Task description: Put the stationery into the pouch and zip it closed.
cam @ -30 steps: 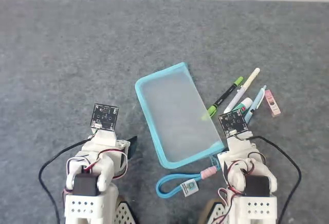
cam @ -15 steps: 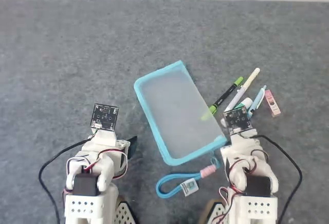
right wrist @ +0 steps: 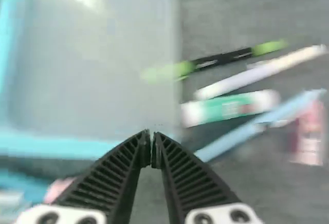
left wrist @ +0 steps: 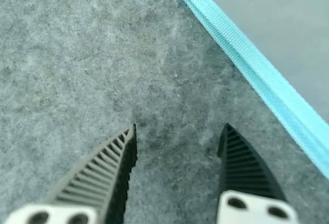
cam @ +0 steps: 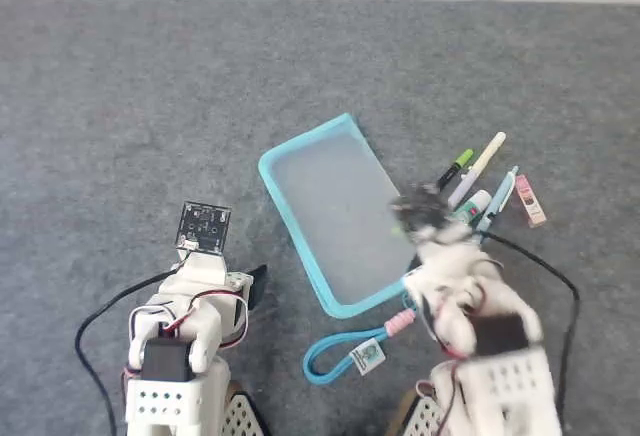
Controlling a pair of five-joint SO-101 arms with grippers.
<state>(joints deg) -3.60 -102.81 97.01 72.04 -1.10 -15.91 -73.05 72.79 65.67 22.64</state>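
While the pouch is lying flat on the grey felt table, nothing is sitting inside it as far as its translucent face is letting me see. I am judging the task as barely begun: every piece is waiting to go in, and the zipping is coming after that.

The stationery is resting in a loose fan just beside the pouch's long edge, on the right arm's side: a green-capped marker, a cream pen, a green and white tube, a light blue pen and a pink eraser.

The right gripper is hanging over the pouch's near edge, its jaws pressing together with nothing between them. The left gripper is hovering over bare felt just beside the pouch's teal border, jaws spread apart and empty. A blue wrist strap is trailing from the pouch's near corner toward the arms, joined there by a pink piece that may be the zipper pull.

In the high view the right arm is covering the marker's lower half and the tube's near end. Whether the marker is touching the pouch is hard to make out. Nor am I managing to tell whether the zipper is standing open or closed.
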